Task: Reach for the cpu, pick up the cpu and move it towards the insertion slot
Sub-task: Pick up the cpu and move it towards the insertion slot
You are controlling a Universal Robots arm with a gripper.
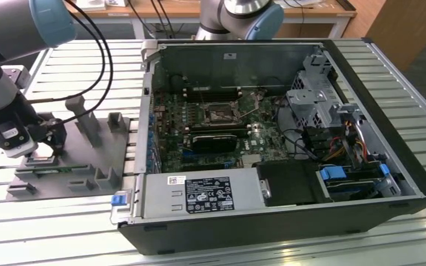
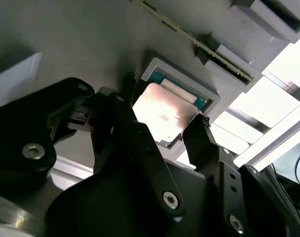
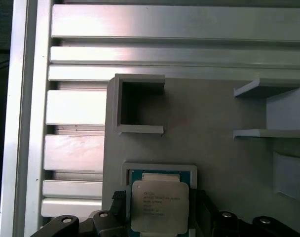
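The cpu (image 3: pixel 160 205), a flat square chip with a shiny silver top (image 2: pixel 162 114), lies in a pale square recess of the grey fixture plate (image 1: pixel 72 166). My gripper (image 1: pixel 44 151) is down over that recess at the exterior view's left. Its black fingers (image 2: pixel 198 129) stand on two opposite sides of the chip and are open, clear of its edges. The insertion slot (image 1: pixel 217 113), a square black socket in a silver frame, sits on the motherboard inside the open computer case, well away towards the exterior view's right.
Upright grey fixture blocks (image 1: pixel 87 119) stand on the plate just beside my gripper. The open computer case (image 1: pixel 272 138) holds a black card (image 1: pixel 213 142), cables and drive cages. Slatted metal table (image 1: pixel 65 238) lies under everything. A second robot base (image 1: pixel 239 16) stands behind the case.
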